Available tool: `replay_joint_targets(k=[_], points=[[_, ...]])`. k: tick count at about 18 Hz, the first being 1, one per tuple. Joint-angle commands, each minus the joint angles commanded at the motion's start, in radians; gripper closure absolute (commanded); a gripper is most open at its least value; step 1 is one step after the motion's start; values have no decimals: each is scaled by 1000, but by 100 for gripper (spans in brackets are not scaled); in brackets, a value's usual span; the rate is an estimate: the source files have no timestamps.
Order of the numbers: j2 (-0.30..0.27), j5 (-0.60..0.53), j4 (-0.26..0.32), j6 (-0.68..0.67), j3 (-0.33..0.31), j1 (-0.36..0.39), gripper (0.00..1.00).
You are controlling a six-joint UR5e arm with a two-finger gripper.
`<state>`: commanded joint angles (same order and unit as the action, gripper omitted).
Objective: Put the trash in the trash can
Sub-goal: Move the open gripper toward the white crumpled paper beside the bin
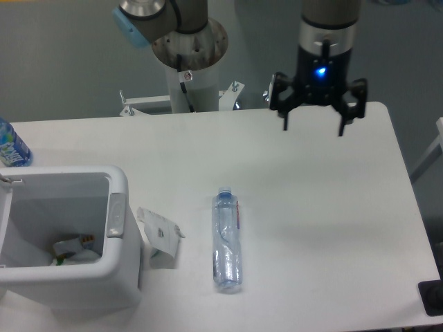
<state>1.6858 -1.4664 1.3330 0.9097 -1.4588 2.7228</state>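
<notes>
Our black two-finger gripper (312,128) hovers with jaws spread, empty. We judge the next move: descend on the clear crushed plastic bottle (227,241), then the white rectangular bin (118,181).

Trash can (118,181) sat at counter's (311,207) front-left corner, w/ scraps in it. Carton piece (160,237) lay just beside its right wall. Water bottle (227,239) lay further right, lengthwise front-to-back, near front edge. Upright bottle (11,145) stood at left edge, behind the can. Gripper (311,128) hung over back-right corner.
</notes>
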Motion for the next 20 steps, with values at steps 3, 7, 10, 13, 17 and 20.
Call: replay_joint_targets(k=[3, 7, 10, 13, 17, 20], points=[[5, -20, 0, -2, -11, -3, 0], [14, -12, 6, -20, -28, -8, 0], [37, -9, 8, -34, -44, -11, 0], [64, -8, -1, -205, -66, -56, 0], [158, 17, -5, -326, -69, -170, 0], [208, 109, -5, -432, -71, -212, 0]])
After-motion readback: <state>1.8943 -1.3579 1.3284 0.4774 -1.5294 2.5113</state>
